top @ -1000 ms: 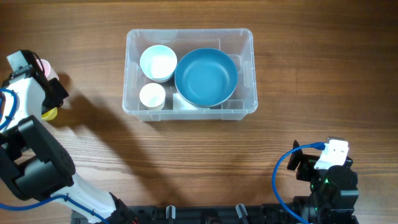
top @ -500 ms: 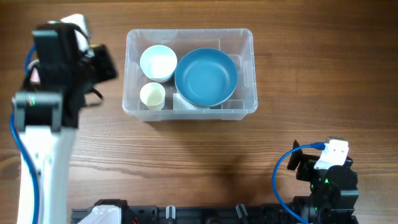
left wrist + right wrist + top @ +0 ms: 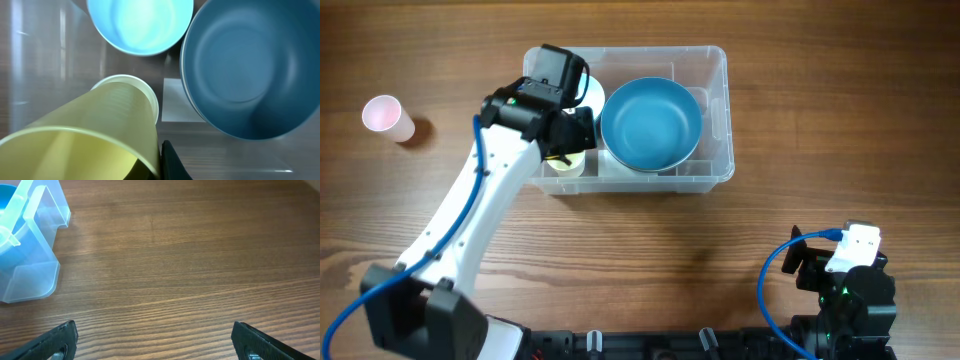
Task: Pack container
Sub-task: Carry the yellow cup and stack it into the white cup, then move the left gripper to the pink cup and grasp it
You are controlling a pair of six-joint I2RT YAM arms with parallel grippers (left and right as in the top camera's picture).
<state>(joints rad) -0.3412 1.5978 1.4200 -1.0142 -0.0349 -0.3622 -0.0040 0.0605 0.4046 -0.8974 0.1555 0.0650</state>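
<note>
The clear container (image 3: 720, 62) stands at the back middle of the table. It holds a large blue bowl (image 3: 651, 125), a small light-blue bowl (image 3: 140, 22), a cream cup (image 3: 152, 97) and a white label (image 3: 175, 102). My left gripper (image 3: 566, 148) is over the container's left part, shut on a yellow cup (image 3: 85, 132). It holds this cup tilted just above the cream cup. My right gripper (image 3: 157, 340) is open and empty over bare wood near the front right. The container's corner (image 3: 35, 255) shows at the left of the right wrist view.
A pink cup (image 3: 388, 117) stands on the table to the far left of the container. The right arm's base (image 3: 845, 285) sits at the front right edge. Wood table (image 3: 770, 200) surrounds the container.
My left arm has swung from the far left edge to over the container's left part, carrying the yellow cup. The pink cup stayed on the table. The right arm has not moved.
</note>
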